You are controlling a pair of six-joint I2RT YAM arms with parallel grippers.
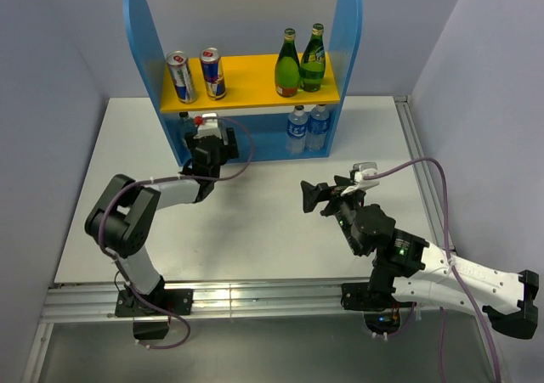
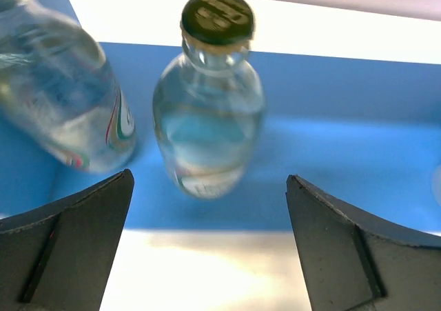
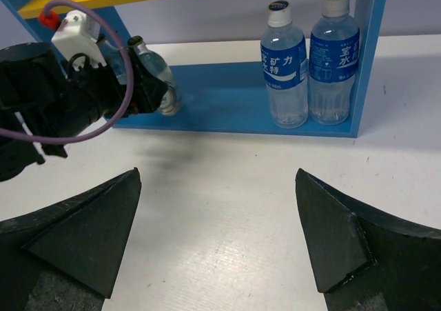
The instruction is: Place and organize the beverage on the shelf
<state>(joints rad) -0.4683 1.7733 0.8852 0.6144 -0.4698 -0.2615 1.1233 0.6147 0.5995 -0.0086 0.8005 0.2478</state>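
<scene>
Left end effector (image 2: 210, 187) spread wide, empty, before a glass bottle (image 2: 209, 118) on the shelf (image 2: 344, 152); back straight out, avoiding the neighbouring bottle (image 2: 62, 97). Right end effector (image 3: 218, 176) wide, empty.

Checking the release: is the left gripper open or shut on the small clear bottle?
Open: the left gripper has its fingers wide apart, with the clear bottle standing untouched beyond them on the shelf.

White table (image 1: 280, 230), matte, walls close on three sides. On it, far edge, centre: shelf (image 1: 255, 77), blue base board flat on surface, open front facing near side. Metal rail (image 1: 255, 298) runs along near edge; left arm base (image 1: 149, 302) and right arm base (image 1: 374, 298) bolted there.
</scene>
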